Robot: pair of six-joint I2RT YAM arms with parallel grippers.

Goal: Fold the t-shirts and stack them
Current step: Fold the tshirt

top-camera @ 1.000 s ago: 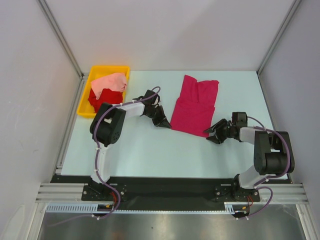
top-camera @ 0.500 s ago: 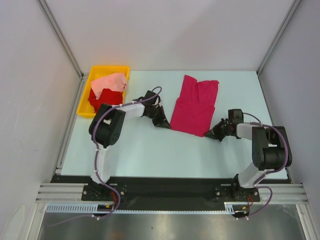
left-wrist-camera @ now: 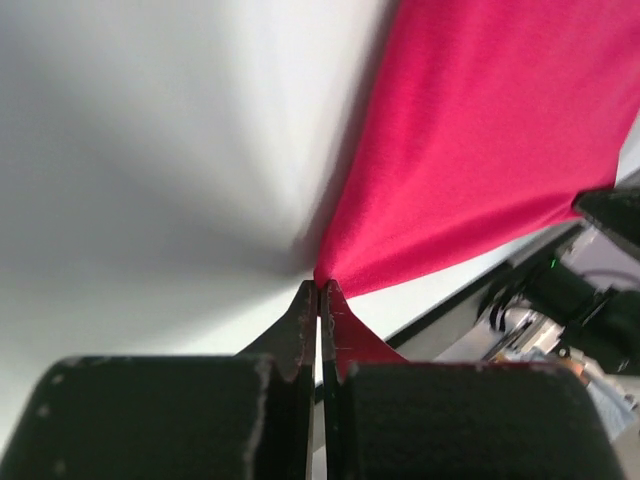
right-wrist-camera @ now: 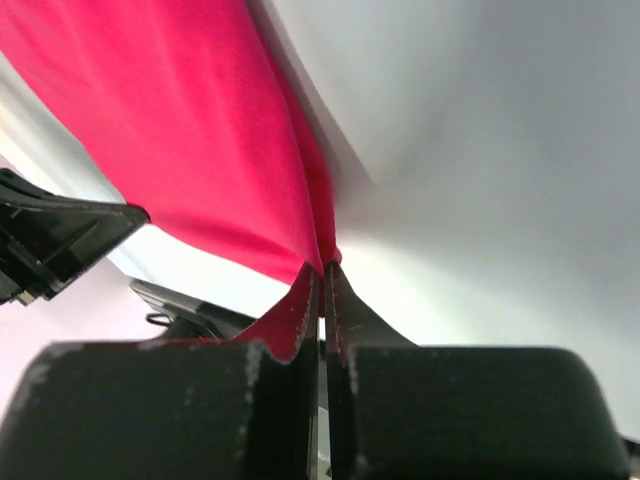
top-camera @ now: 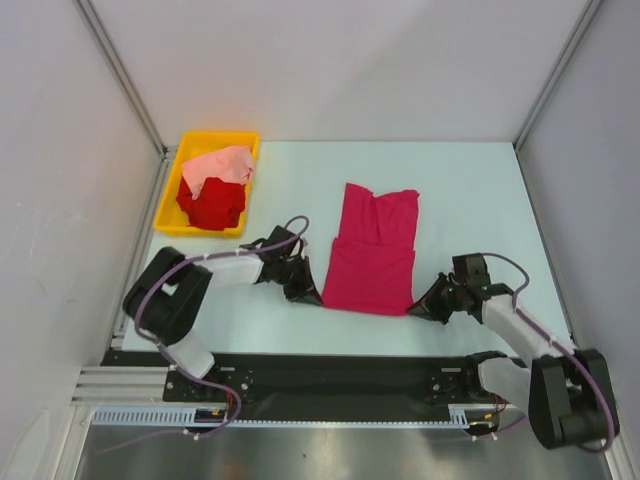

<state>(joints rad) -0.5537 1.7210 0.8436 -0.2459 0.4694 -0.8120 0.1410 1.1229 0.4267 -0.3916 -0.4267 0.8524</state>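
Pale table (top-camera: pixel 480 190); magenta t-shirt (top-camera: pixel 372 260), near corners inside left gripper (top-camera: pixel 312 296), right gripper (top-camera: pixel 420 308)

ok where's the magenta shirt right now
In the top external view the magenta shirt lies mid-table, its near corners pinched by the left gripper and right gripper, with the yellow bin off to its far left.

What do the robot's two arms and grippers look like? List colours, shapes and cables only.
Both the left arm and right arm have white tubular links, bulky black joint housings and a mauve cable looping alongside. The left gripper and right gripper are black, with two flat fingers tapering to tips.
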